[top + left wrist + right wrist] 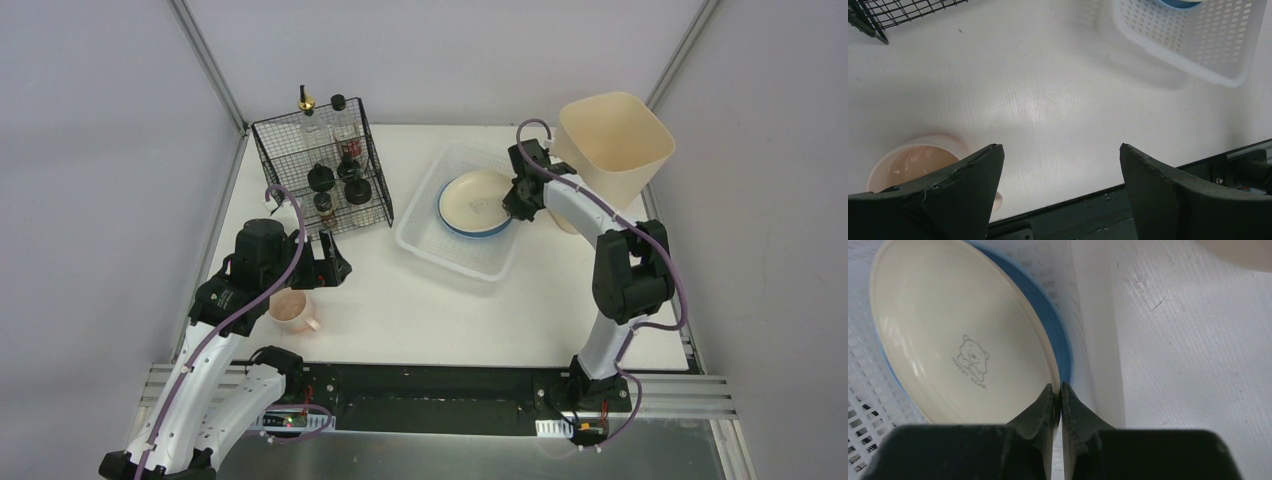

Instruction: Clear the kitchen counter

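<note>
A cream round plate (958, 330) was pinched inside the white perforated basket (440, 250) by the right gripper (1058, 386); the left gripper (1059, 147) was spread

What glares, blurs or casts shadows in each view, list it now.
Top external: even light, only faint shadows. Left wrist: pale glare on the kitchen counter, soft shadow beside the basket, left gripper dark. Right wrist: plate print sharp, right gripper dark and soft.

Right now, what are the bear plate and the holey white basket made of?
The plate: likely glazed ceramic, maybe melamine; glossy cream face with glare. The basket: matte white moulded plastic, judging by its even holes and rounded rim.
</note>
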Motion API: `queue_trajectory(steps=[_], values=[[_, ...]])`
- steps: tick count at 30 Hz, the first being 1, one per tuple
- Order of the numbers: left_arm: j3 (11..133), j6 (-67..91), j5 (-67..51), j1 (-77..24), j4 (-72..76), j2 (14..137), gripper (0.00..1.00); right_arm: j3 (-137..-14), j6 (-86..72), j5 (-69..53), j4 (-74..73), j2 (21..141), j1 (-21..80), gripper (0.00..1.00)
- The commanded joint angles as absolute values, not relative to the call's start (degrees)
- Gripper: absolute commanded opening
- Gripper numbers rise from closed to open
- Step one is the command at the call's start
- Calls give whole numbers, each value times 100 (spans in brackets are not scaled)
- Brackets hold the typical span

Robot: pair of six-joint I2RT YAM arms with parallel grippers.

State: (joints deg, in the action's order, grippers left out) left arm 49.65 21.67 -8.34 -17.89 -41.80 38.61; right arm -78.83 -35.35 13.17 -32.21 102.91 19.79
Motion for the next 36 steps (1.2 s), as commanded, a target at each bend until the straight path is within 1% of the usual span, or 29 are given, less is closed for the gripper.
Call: queue_trajectory(steps=[1, 3, 5, 8, 16, 21, 25, 30, 36], values=[[4943, 2101, -745, -1724, -4061, 3874, 89, -8246, -3691, 1607, -3063, 10343, 1921, 16], [4940, 2101, -742, -1725, -4061, 3869, 89, -8285, -3700, 1608, -3089, 10368, 1918, 27], [4944, 2098, -748, -1735, -4061, 3863, 89, -8309, -3700, 1619, -3104, 10384, 1920, 36], [4941, 2101, -746, -1724, -4061, 3852, 89, -8372, -3700, 1583, -3181, 10376, 1925, 43], [4942, 2101, -738, -1725, -4061, 3828, 89, -8525, -3599, 1423, -3442, 10042, 1950, 47], [4940, 2106, -726, -1724, -4061, 3826, 89, -8714, -3385, 1103, -3759, 9640, 2163, 50], [4942, 2134, -630, -1729, -4060, 3807, 89, -8740, -3173, 1034, -3875, 9260, 2496, 54], [4924, 2178, -490, -1727, -4061, 3802, 90, -8589, -3074, 955, -3874, 8712, 2992, 56], [4938, 2242, -83, -1723, -4114, 3769, 90, -8333, -3147, 721, -3655, 8300, 3942, 58]])
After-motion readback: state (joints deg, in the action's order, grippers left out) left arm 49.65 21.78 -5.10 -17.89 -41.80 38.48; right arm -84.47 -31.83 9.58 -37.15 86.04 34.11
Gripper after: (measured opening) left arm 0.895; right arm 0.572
